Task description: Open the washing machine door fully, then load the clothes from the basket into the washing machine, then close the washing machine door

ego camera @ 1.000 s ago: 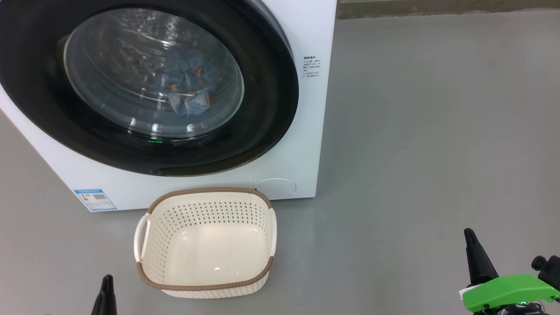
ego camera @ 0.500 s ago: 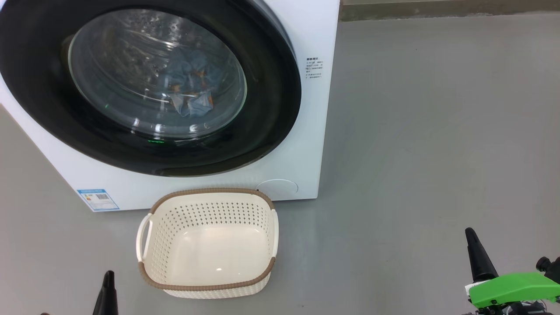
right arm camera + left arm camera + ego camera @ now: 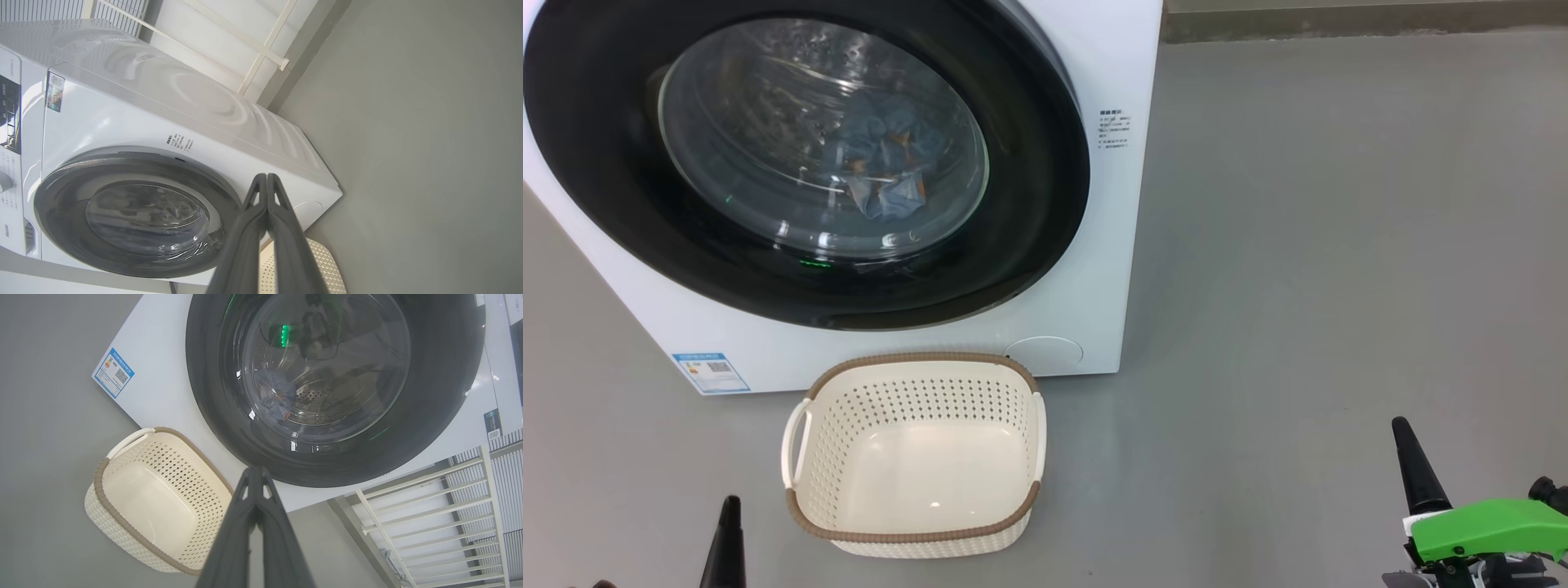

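Jaws first: both pairs are pressed together with nothing between them. The left pair's fingers [image 3: 233, 543] meet at one dark tip in the left wrist view, and the right pair's fingers [image 3: 242, 253] do the same in the right wrist view. In the head view each pair is low in its own bottom corner, well clear of everything.

Over the last second almost nothing in the scene has moved. The whole head picture has slid a little to the right and down (that is the camera moving, not the things), and the washing machine [image 3: 1111, 65], the basket [image 3: 915, 536] and the floor [image 3: 1339, 245] keep the same places relative to one another. The right pair, with its green fitting [image 3: 1486, 527], has shifted only slightly.

The washing machine door [image 3: 1033, 204] lies flush against the white front, so it looks shut. The clothes [image 3: 886, 175] are inside the drum, a blue bundle with orange-brown marks seen through the glass window [image 3: 768, 106]. The basket sits on the floor just in front of the machine, below the door, and its pale bottom is bare.

By my reading, loading and closing are both done and the arms are idle, so nothing of the task appears left.
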Controlling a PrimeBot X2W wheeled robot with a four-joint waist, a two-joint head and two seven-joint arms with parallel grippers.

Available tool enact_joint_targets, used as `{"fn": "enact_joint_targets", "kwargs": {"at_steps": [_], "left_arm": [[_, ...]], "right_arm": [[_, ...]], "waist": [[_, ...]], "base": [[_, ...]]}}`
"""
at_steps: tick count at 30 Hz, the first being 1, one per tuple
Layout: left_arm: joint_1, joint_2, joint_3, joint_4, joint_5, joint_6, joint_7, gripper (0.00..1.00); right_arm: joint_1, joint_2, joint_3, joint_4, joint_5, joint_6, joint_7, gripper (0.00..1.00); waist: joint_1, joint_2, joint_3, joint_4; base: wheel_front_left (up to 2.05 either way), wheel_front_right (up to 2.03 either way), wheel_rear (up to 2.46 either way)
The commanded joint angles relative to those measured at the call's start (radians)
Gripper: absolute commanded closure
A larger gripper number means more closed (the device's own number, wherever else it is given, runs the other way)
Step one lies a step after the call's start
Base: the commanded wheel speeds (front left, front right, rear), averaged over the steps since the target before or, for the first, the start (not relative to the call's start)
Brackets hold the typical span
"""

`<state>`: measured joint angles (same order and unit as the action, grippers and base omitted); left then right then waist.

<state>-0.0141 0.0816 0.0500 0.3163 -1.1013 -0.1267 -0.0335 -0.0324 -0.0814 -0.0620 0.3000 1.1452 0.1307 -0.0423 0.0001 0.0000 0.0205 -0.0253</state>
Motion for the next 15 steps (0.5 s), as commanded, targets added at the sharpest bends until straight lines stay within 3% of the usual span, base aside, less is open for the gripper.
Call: {"fn": "enact_joint_targets", "kwargs": {"at_steps": [1,15], "left_arm": [[-0.046,0.01,0.027,-0.035,-0.032,-0.002,0.007,1.0],[-0.06,-0.002,0.038,-0.046,-0.171,-0.003,0.048,1.0]], "right_arm": [[-0.044,-0.008,0.006,-0.03,0.031,0.0,0.011,1.0],[-0.053,0.003,-0.01,-0.037,0.158,0.0,0.053,1.0]], "waist": [[0.0,0.0,-0.001,0.001],[0.0,0.0,-0.005,0.008]], "base": [[0.0,0.0,0.0],[0.0,0.0,0.0]]}}
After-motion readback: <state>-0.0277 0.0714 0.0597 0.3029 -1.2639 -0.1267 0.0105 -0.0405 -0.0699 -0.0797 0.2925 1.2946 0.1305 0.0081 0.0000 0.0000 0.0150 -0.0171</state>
